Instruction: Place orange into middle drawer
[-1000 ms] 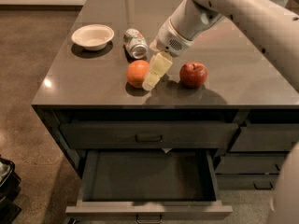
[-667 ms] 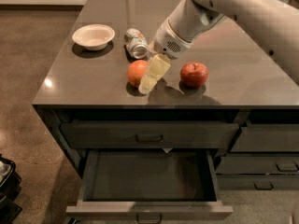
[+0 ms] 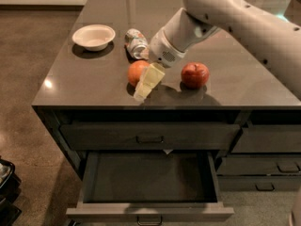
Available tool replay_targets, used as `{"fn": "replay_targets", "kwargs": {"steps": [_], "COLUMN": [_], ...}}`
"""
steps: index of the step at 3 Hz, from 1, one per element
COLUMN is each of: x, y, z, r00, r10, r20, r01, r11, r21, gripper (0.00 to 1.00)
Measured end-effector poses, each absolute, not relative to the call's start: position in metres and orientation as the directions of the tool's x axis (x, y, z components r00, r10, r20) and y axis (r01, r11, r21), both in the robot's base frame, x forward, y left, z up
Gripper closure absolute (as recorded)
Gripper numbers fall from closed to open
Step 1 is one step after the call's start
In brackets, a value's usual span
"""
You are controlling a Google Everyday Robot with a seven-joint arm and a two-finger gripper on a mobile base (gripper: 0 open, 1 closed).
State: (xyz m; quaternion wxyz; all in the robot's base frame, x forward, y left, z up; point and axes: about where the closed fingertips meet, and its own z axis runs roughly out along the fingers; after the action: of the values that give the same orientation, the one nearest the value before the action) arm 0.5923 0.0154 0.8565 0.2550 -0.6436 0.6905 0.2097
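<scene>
The orange sits on the dark countertop, near its front edge. My gripper reaches down from the upper right, and its pale fingers lie just right of the orange and partly in front of it, close to or touching it. A red apple sits to the right of the gripper. The middle drawer is pulled open below the counter, with a dark empty interior.
A white bowl and a tipped can are on the counter behind the orange. A shut drawer is above the open one. More drawer fronts are at right. My arm spans the upper right.
The gripper has shifted slightly left toward the orange. The orange, apple and drawer have not moved.
</scene>
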Motion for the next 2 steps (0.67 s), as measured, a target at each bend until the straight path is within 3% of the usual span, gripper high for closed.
{"fn": "replay_targets", "kwargs": {"steps": [1,2], "x": [0.6063,0.6064], "y": [0.0192,0.0193], "z": [0.8381,0.8375], "r00": [-0.011,-0.011], "r10": [-0.795,-0.795], "r20": [-0.607,-0.607], "r01": [-0.997,-0.997], "r11": [0.054,0.054], "r21": [-0.053,-0.052], "gripper": [0.00,0.19]}}
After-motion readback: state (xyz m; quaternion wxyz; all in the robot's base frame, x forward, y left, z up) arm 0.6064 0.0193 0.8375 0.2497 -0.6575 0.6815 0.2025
